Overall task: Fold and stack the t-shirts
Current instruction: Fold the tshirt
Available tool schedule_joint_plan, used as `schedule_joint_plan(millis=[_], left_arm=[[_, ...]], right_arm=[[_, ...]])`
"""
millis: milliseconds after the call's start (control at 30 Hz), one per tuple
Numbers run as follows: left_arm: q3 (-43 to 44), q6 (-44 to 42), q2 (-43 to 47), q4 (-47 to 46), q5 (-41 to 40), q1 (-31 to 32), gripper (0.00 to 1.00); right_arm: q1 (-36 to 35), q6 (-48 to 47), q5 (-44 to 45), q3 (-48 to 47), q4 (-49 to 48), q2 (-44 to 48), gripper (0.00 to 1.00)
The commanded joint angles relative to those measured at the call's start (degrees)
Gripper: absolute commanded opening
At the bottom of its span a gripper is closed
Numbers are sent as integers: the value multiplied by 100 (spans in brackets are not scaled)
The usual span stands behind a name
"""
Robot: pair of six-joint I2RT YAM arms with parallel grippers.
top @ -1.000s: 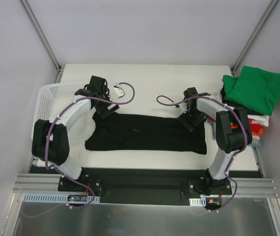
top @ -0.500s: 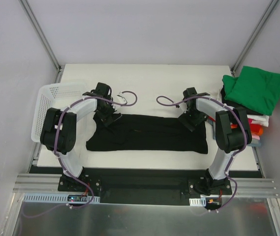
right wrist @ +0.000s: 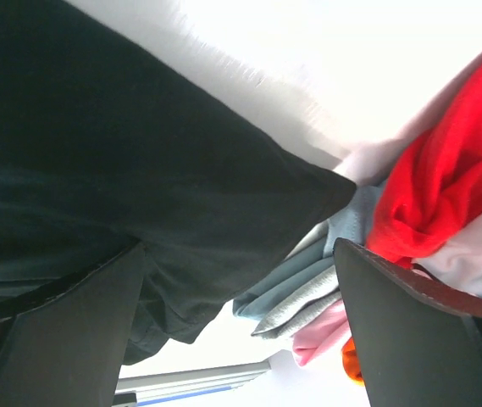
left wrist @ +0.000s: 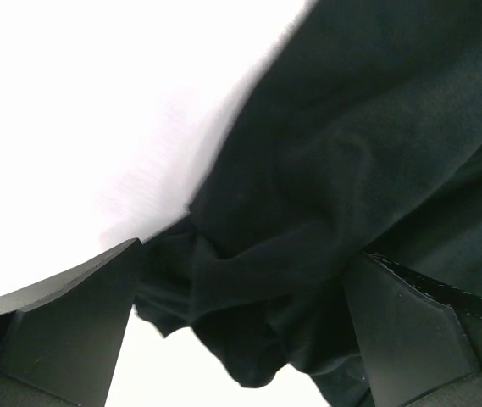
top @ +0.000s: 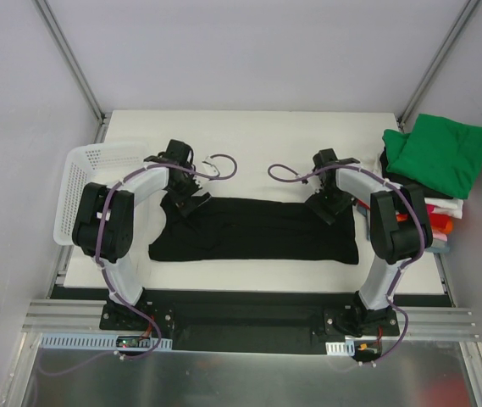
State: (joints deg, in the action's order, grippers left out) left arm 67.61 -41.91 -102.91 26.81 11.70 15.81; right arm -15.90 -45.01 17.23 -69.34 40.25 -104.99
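A black t-shirt (top: 253, 229) lies folded into a long strip across the white table. My left gripper (top: 185, 201) is at its far left corner. In the left wrist view, that gripper (left wrist: 242, 254) is open, with bunched black cloth (left wrist: 334, 170) lying between the fingers. My right gripper (top: 325, 205) is at the shirt's far right corner. In the right wrist view, it (right wrist: 239, 250) is open over the black shirt's corner (right wrist: 139, 170). A stack of folded shirts stands at the right, with the green one (top: 440, 153) on top and red (right wrist: 444, 170), grey (right wrist: 308, 284) and pink (right wrist: 325, 339) ones below it.
A white mesh basket (top: 84, 170) stands at the table's left edge, beside the left arm. The folded stack overhangs the table's right edge. Bare white table (top: 257, 144) lies beyond the shirt. A metal rail (top: 249, 318) runs along the near edge.
My left gripper has moved right and nearer, from beside the basket down onto the shirt's far left corner. The right gripper has hardly moved.
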Motion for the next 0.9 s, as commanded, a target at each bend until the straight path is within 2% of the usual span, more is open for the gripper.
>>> schedule_joint_plan(millis=[0, 333, 567, 867], left_arm=[[437, 104, 306, 61, -81, 53, 99], [393, 87, 992, 79, -204, 54, 99], [104, 210, 1800, 114, -116, 115, 99], [-696, 262, 2618, 430, -160, 703, 99]], right_arm=[[-124, 89, 201, -238, 123, 251, 96], [-229, 116, 280, -282, 229, 400, 96], [-291, 186, 263, -308, 361, 690, 96], [-335, 98, -703, -238, 994, 910, 96]])
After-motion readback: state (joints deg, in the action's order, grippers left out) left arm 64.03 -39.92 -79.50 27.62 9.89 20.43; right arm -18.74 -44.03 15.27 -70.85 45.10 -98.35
